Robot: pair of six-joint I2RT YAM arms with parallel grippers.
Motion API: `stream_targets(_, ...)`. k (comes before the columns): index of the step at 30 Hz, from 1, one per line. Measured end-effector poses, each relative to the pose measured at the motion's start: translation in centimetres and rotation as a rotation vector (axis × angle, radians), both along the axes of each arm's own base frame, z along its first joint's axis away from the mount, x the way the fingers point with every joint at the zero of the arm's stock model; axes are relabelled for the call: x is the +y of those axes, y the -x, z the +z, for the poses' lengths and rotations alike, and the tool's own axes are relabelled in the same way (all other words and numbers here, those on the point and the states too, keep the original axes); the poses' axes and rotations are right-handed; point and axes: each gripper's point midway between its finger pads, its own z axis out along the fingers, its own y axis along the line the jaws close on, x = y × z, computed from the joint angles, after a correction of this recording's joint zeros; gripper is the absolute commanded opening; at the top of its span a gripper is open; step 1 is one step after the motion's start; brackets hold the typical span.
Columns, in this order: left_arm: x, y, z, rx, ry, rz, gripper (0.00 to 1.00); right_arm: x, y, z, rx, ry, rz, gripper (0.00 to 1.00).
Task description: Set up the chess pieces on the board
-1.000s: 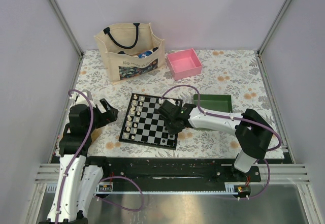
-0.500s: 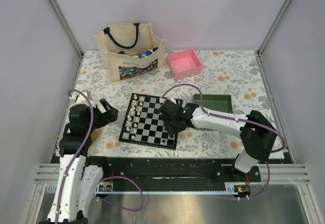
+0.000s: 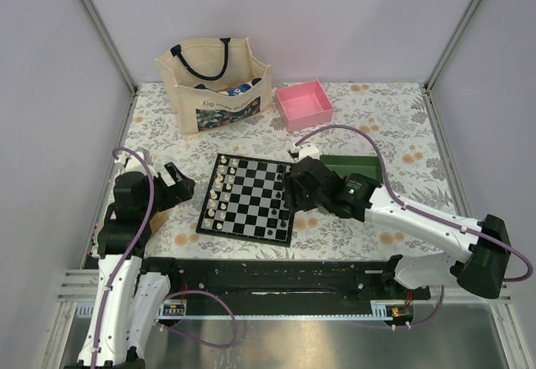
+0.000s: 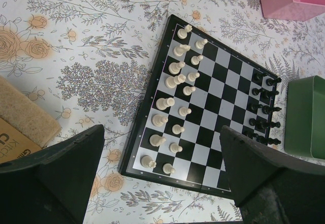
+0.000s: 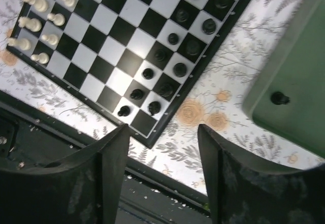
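Observation:
The board [image 3: 250, 198] lies mid-table with cream-white chessmen along its left side. Several black chess pieces [image 5: 173, 38] stand in two files along its right side, and one more black piece [image 5: 277, 98] lies in the green tray [image 5: 297, 76]. My right gripper [image 5: 162, 132] hovers open over the board's near right corner and the cloth, with nothing between its fingers. In the top view the right gripper [image 3: 295, 195] is at the board's right edge. My left gripper [image 4: 161, 132] stands wide open and empty, left of the board, looking down on it [image 4: 219, 96].
A green tray [image 3: 357, 166] sits just right of the board. A pink box [image 3: 304, 104] and a beige tote bag [image 3: 216, 84] stand at the back. The table's black front rail [image 5: 152, 188] runs along the near edge. A flowered cloth covers the table.
My right gripper has gone from shut to open and drawn back to the right, off the board's right files. Its arm has swung out to the right. The left arm has not moved.

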Motion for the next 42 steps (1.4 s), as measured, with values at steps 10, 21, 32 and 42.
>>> stream_targets(10,0.0,0.0,0.0,0.0,0.001,0.0,0.99,-8.6,-4.6,-1.6,-0.028,0.067,-0.276,0.79)
stream_targets(21,0.0,0.0,0.0,0.002,0.001,0.0,0.99,-14.0,-7.1,-5.4,0.106,0.139,-0.428,0.77)
stream_targets(32,0.0,-0.4,-1.1,0.053,0.0,-0.001,0.99,-15.4,-6.0,-10.9,0.309,0.198,-0.445,0.73)
stream_targets(42,0.0,-0.3,-1.1,0.053,0.0,-0.001,0.99,-15.3,-3.9,-13.3,0.404,0.204,-0.417,0.7)
